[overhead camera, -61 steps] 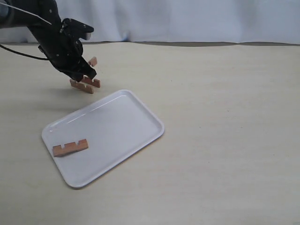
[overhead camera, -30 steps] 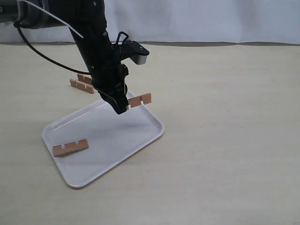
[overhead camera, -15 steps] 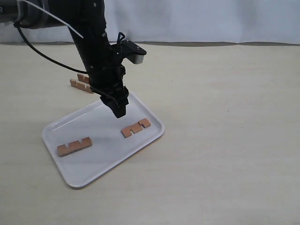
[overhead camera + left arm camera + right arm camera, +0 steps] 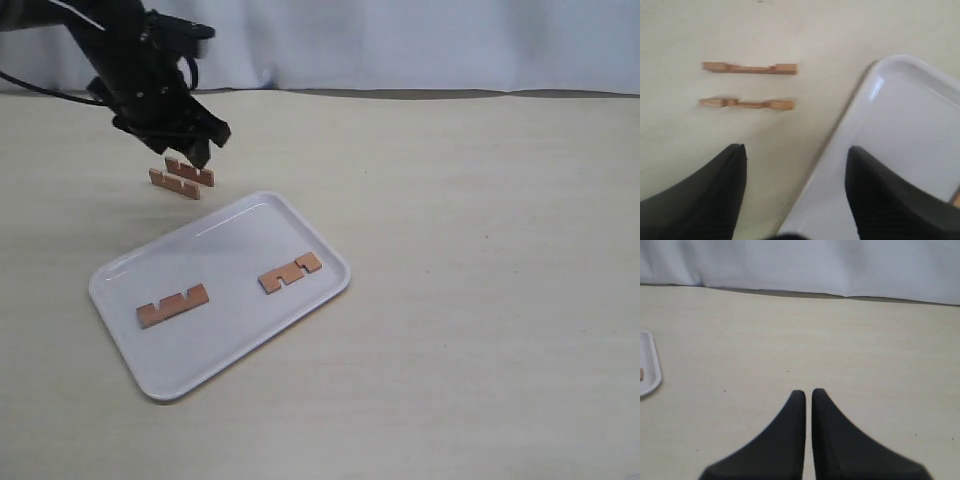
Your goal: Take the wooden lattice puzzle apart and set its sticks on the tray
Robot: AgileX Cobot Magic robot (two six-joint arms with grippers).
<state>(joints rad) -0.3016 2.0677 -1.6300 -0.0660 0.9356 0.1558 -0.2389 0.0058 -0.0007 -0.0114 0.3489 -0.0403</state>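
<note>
Returning empty and spread open, the left hand (image 4: 797, 150) hovers over two loose sticks (image 4: 190, 172); two more now lie on the tray (image 4: 230, 250).

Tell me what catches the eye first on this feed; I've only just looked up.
The white tray, left of centre in the exterior view, holds two sticks lying apart: a left stick and a right stick. Behind the tray, a pair of sticks lies side by side on the table, and the open left claw hovers close above them.
</note>
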